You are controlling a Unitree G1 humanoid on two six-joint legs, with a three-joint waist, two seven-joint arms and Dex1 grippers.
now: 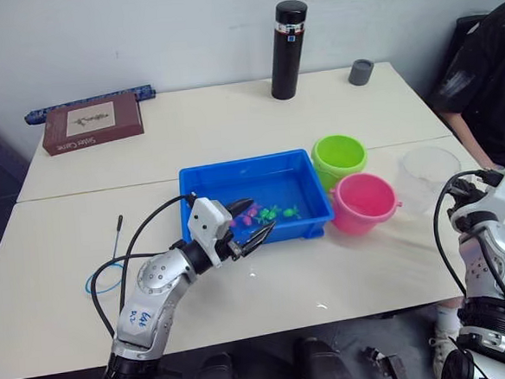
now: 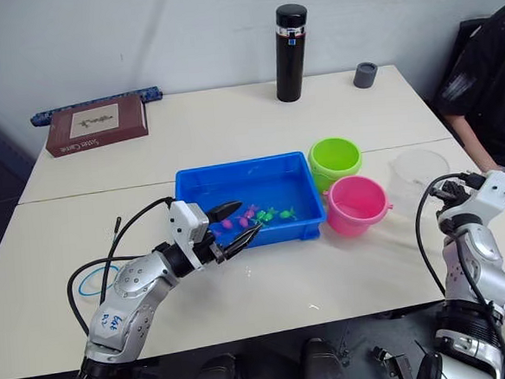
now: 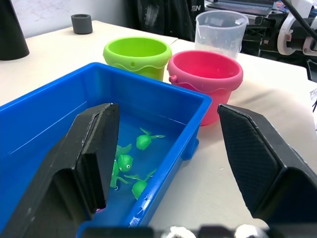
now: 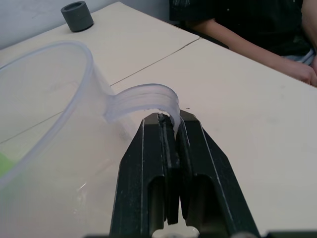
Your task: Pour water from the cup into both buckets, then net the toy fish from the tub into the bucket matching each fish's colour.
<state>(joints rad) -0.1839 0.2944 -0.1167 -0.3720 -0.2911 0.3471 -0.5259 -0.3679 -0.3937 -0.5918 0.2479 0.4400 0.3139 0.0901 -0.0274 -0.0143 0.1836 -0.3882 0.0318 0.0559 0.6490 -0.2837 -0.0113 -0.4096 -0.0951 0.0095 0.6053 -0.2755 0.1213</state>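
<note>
The blue tub (image 1: 254,186) sits mid-table holding the toy fish (image 3: 143,142), buckets (image 1: 363,203) just right. The cup (image 4: 44,129) stands right of them — right gripper (image 4: 171,130) clamped on its handle. Left gripper (image 1: 251,223) hovers wide open over the tub's near rim.

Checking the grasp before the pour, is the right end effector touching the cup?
Touching. The right wrist view shows the right end effector shut on the cup's handle loop, pinched between its black fingers.

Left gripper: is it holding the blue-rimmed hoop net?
No. The left gripper is open and empty over the blue plastic tub's near edge.
</note>
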